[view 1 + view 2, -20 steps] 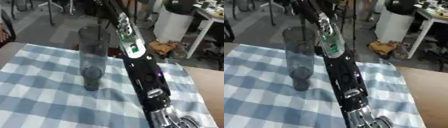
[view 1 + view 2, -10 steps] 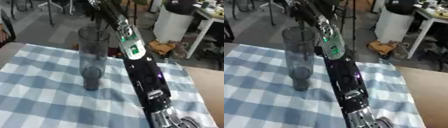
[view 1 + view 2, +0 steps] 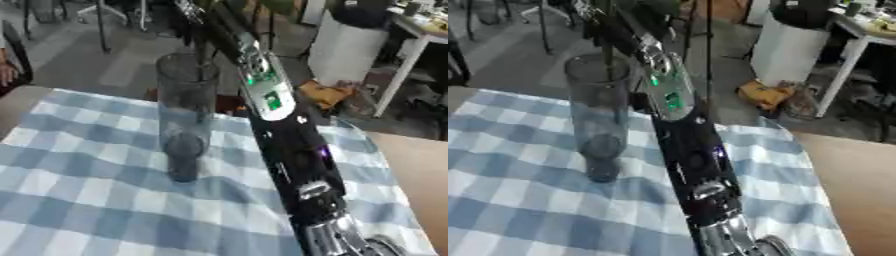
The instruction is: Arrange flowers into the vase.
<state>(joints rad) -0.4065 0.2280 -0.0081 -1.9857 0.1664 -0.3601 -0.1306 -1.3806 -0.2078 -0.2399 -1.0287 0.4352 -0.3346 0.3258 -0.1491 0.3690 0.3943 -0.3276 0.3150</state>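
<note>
Arm (image 3: 293,150): glossy black casing, silver joints (small purple light midway)
Forearm panel (image 3: 262,85): silver, green lights

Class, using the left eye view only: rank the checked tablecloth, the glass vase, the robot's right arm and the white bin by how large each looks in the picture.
1. Checked tablecloth, covering most of the lower picture.
2. Right arm, running from top centre to bottom right; it is near the camera, which enlarges it.
3 and 4. Glass vase and white bin look alike in area; the bin stands farther back, so no ranking.
</note>
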